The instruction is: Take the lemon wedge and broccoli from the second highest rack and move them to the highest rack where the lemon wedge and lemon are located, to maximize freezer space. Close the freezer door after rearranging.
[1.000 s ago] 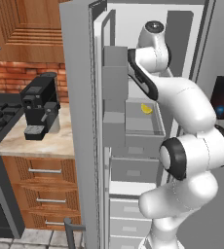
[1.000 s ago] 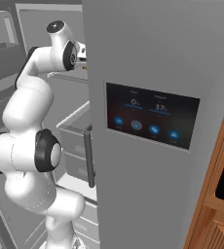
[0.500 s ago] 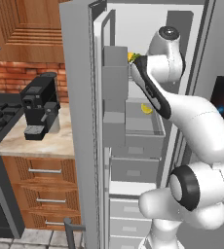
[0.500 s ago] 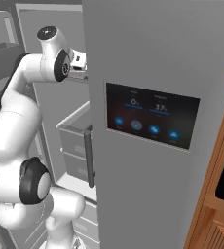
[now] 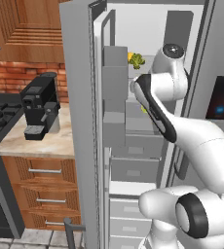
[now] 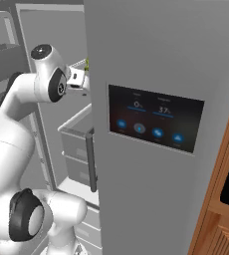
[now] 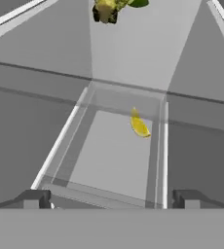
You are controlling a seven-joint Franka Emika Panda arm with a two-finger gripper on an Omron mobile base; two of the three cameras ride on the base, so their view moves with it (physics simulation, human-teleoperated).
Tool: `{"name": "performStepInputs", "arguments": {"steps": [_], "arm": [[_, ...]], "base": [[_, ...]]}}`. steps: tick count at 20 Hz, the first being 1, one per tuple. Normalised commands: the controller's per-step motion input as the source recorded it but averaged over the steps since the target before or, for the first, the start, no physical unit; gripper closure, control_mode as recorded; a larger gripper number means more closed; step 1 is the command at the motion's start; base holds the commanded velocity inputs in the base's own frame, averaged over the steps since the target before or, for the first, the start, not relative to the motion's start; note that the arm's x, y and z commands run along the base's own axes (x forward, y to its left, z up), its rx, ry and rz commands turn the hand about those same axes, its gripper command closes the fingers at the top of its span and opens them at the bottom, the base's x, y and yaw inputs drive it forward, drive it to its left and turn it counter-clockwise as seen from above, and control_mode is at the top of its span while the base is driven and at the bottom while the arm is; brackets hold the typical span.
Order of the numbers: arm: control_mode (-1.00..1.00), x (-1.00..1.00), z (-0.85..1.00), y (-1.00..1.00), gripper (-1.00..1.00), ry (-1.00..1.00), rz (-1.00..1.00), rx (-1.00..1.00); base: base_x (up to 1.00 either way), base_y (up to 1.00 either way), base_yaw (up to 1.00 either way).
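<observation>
My gripper (image 7: pixel 111 199) is open inside the freezer, with nothing between its fingertips (image 7: pixel 33 198). Ahead of it in the hand view, a yellow lemon wedge (image 7: pixel 139 126) lies on a clear-rimmed rack (image 7: pixel 84 104), apart from the fingers. Beyond it, at the top edge, sits the broccoli (image 7: pixel 109 9). In the left base view the broccoli (image 5: pixel 138 61) rests on a high rack with a yellow piece beside it. A bit of the lemon wedge (image 5: pixel 143 110) shows one rack lower, behind my arm. In the right base view my hand (image 6: pixel 78 79) reaches past the closed door's edge.
The open freezer door (image 5: pixel 77 121) with its grey bins (image 5: pixel 115 78) stands to the left of my arm. The closed right door with its dark display panel (image 6: pixel 154 124) walls off the right side. A coffee machine (image 5: pixel 38 104) stands on the counter at the left.
My arm has drawn back from the freezer's depth, and the wrist has swung right and slightly down. The jaws have stayed open and nothing has been picked up.
</observation>
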Motion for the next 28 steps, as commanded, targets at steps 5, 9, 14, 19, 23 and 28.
{"name": "performStepInputs", "arguments": {"steps": [5,9,14,19,23,28], "arm": [[-1.0,0.0,-0.57,0.01,-1.0,0.06,0.2,-0.13],[-1.0,0.08,-0.51,-0.04,-1.0,0.01,0.33,-0.01],[-1.0,0.2,-0.43,-0.08,-1.0,0.0,0.23,0.0],[-1.0,0.24,-0.36,0.0,-1.0,0.01,0.0,-0.06],[-1.0,0.26,-0.21,0.0,-1.0,0.07,0.0,-0.01],[-1.0,0.36,-0.18,0.0,-1.0,0.16,-0.08,-0.01]], "base": [[0.0,0.0,0.0],[0.0,0.0,0.0],[0.0,0.0,0.0],[0.0,0.0,0.0],[0.0,0.0,0.0],[0.0,0.0,0.0]]}}
